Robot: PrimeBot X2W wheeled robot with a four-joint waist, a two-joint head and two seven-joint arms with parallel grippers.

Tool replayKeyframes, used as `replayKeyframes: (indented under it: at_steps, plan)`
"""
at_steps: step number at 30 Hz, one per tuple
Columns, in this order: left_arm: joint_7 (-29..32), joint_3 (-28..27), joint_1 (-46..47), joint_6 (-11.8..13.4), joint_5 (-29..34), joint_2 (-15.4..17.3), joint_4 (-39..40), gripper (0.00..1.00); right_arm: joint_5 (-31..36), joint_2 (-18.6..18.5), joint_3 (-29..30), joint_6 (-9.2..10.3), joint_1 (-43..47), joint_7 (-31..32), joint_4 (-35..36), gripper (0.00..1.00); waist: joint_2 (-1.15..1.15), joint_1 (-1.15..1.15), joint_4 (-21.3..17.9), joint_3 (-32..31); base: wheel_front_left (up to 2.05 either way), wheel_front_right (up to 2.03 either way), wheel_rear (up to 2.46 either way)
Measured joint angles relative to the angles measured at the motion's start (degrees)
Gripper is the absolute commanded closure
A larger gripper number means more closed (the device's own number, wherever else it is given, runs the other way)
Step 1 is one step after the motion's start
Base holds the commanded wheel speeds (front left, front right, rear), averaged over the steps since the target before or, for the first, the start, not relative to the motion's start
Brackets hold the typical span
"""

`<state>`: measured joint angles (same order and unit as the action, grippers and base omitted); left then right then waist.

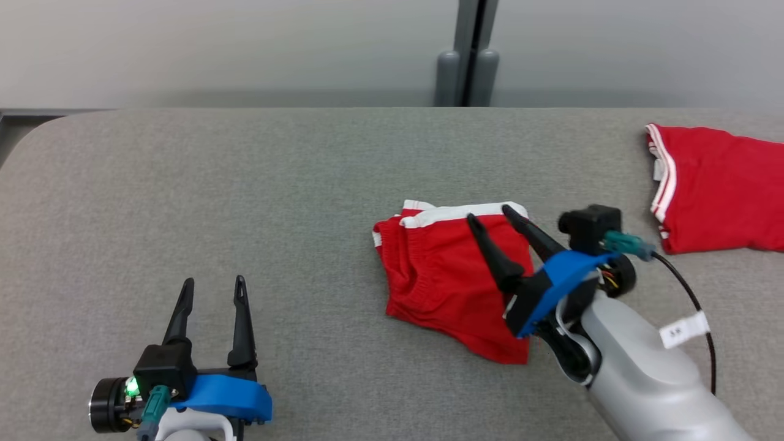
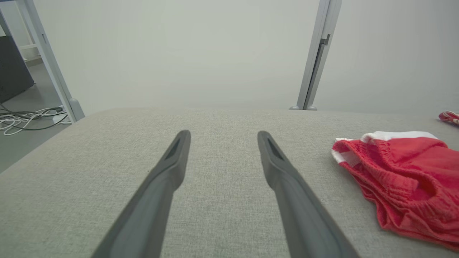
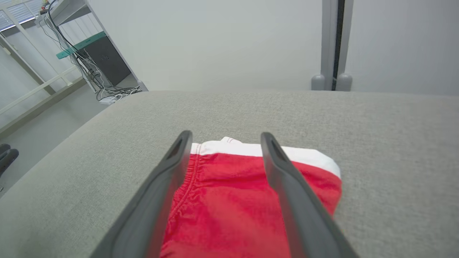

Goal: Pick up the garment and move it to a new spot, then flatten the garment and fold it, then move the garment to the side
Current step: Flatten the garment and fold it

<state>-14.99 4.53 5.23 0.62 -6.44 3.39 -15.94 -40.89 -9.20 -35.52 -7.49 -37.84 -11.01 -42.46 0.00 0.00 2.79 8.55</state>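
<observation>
The garment (image 1: 444, 278) is a pair of red shorts with white trim, folded into a compact bundle on the grey table (image 1: 245, 184). My right gripper (image 1: 490, 214) hovers over its right half, open, fingers apart with nothing between them. In the right wrist view the garment (image 3: 222, 200) lies under and between the two spread fingers (image 3: 172, 172). My left gripper (image 1: 214, 283) rests open at the lower left, well apart from the cloth. The left wrist view has the garment (image 2: 405, 179) off to the right of my left gripper (image 2: 222, 134).
A second red garment with white stripes (image 1: 716, 187) lies folded at the table's far right edge. A grey post (image 1: 468, 55) stands behind the table against the pale wall. Cables (image 2: 25, 118) and shelving sit on the floor past the left edge.
</observation>
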Motion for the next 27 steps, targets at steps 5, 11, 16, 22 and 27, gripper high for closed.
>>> replayKeyframes:
  at_steps: [5, 11, 16, 22, 27]
  plan:
    - [0.0, -1.42, -0.48, 0.01, 0.35, 0.66, 0.48, 0.0, 1.6, -4.02, 2.4, 0.0, 3.34, -3.5, 3.56, 0.0, 0.0, 0.0, -2.17, -0.98, 0.0, 0.0, 0.0]
    - [0.0, -2.47, -1.65, 0.07, 0.52, 1.57, 0.99, 0.0, 8.05, -7.11, 12.72, 0.0, 9.89, -3.94, 12.45, 0.0, 0.0, 0.0, -4.28, -2.0, 0.0, 0.0, 0.0]
    - [0.0, -3.02, -2.94, 0.58, 0.92, 1.7, 1.63, 0.0, 15.12, -5.98, 21.48, 0.0, 17.93, -3.96, 19.13, 0.0, 0.0, -0.01, -5.3, -2.73, 0.0, 0.0, 0.0]
    - [0.0, -3.37, -3.13, 0.79, 1.07, 2.18, 1.57, 0.0, 20.51, -2.94, 25.44, 0.0, 23.8, -3.97, 23.61, 0.0, 0.0, 0.0, -5.59, -3.47, 0.0, 0.0, 0.0]
    - [0.16, -2.77, -3.77, 0.86, 1.42, 2.65, 0.53, 0.0, 24.51, 0.69, 28.55, 0.0, 28.75, -3.97, 25.32, 0.0, 0.0, -0.01, -4.77, -5.04, 0.0, 0.0, 0.0]
